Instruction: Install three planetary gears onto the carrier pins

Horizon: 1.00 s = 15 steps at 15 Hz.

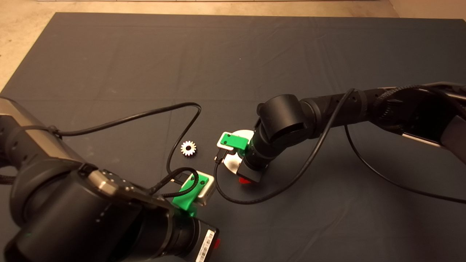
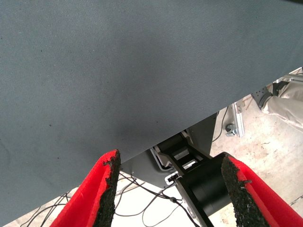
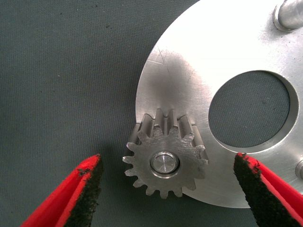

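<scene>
Hiding most of the disc (image 1: 230, 164), the right gripper (image 3: 166, 189) straddles 1 pinned gear (image 3: 165, 160).

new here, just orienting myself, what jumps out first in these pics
The small silvery toothed gear seated on a pin at the edge of the shiny round metal disc, with the right gripper open around it. A second silvery gear lies loose on the dark mat, left of the disc.

My two black arms (image 1: 313, 112) carry green gripper mounts (image 1: 233, 141), red black-padded fingers (image 2: 102, 189) and looping black cables (image 1: 145, 116).
</scene>
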Tool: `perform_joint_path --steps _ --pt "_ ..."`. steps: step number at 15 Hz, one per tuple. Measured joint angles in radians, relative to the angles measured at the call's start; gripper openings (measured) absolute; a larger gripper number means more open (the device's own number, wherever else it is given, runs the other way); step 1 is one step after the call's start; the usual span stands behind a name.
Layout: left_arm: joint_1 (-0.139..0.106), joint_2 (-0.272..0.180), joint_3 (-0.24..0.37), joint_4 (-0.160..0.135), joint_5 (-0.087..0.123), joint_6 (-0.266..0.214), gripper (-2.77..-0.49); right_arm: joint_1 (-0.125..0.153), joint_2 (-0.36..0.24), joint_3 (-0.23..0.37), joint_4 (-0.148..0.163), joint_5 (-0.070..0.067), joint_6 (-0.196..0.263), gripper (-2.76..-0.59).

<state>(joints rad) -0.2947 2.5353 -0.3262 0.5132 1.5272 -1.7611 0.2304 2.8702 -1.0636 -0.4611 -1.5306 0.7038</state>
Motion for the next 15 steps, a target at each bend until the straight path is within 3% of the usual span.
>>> perform_joint_path --steps 3,5,11,13,15 --pt "0.0 0.0 0.0 0.0 0.0 0.0 -1.79 0.001 0.0 0.007 -0.001 0.0 0.022 -1.31" --pt "-0.002 -0.002 0.0 0.0 0.0 0.0 -1.79 0.017 0.0 0.037 -0.001 0.0 0.052 -1.31" --pt "-0.005 -0.006 0.0 0.003 0.0 0.0 -1.79 0.101 0.0 0.079 -0.002 0.0 0.107 -1.31" --pt "-0.005 -0.006 0.0 0.003 0.0 0.0 -1.79 0.146 -0.009 0.087 -0.001 0.001 0.118 -1.31" --pt "-0.005 -0.009 0.0 0.004 0.0 0.0 -1.79 0.201 -0.055 0.091 0.002 0.007 0.132 -1.31"
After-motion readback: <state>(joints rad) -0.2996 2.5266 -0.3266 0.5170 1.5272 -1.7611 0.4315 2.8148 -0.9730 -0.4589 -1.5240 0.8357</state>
